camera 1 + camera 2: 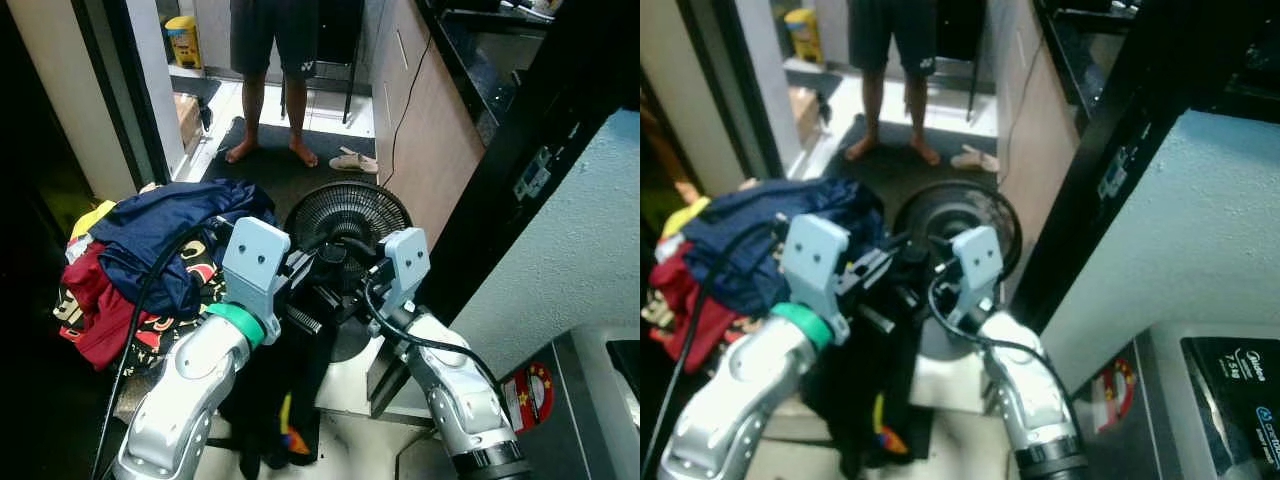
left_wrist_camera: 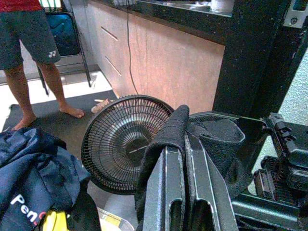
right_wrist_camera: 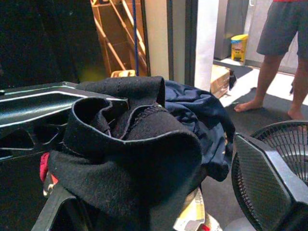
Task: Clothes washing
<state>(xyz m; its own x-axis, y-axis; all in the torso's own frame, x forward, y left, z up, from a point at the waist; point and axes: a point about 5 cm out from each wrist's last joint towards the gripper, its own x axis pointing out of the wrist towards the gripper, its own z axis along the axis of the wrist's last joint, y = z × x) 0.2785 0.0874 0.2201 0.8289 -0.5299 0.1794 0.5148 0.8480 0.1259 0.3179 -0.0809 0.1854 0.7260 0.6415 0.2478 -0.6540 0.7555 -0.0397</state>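
Fingers of left gripper closed on black garment, draped over and between them.

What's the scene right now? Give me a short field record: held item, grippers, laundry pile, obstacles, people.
held item: black garment, hanging down between both arms
left gripper: shut on the garment's top edge
right gripper: at the garment beside the left one; its fingers open
laundry pile: to the robot's left, navy top over red and yellow pieces
obstacles: black floor fan just ahead, behind the grippers
people: person standing barefoot on the dark mat beyond the fan
washer: at lower right
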